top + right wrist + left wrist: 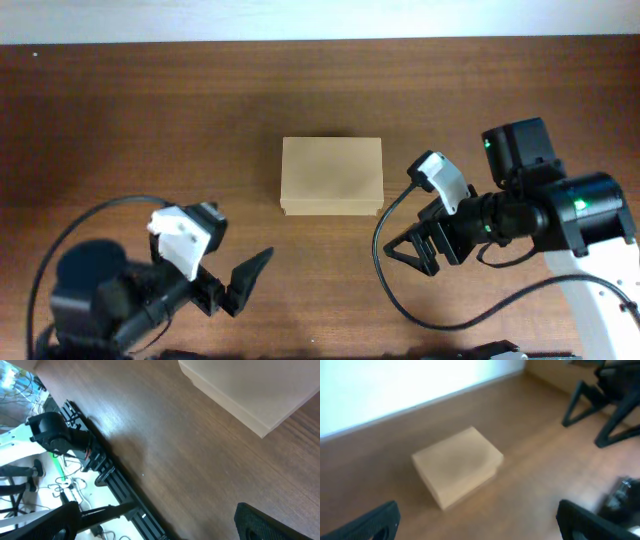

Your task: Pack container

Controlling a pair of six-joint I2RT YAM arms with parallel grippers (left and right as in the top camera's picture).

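Container [332, 177] sat lid-closed at bench [150, 110] centre, long axis running left-right. Left fingers [377, 522] and right fingers [265, 522] both spread wide, holding nothing. Container lay ahead, between the two arms; neither clearly nearer.

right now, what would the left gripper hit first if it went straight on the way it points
Probably the cardboard box, straight ahead of the left gripper and its open jaws; height is unclear, so it might pass over.

The closed container [260, 390] hides its interior and is cut off by the right wrist view's upper and right edges, and the left wrist view is blurred.
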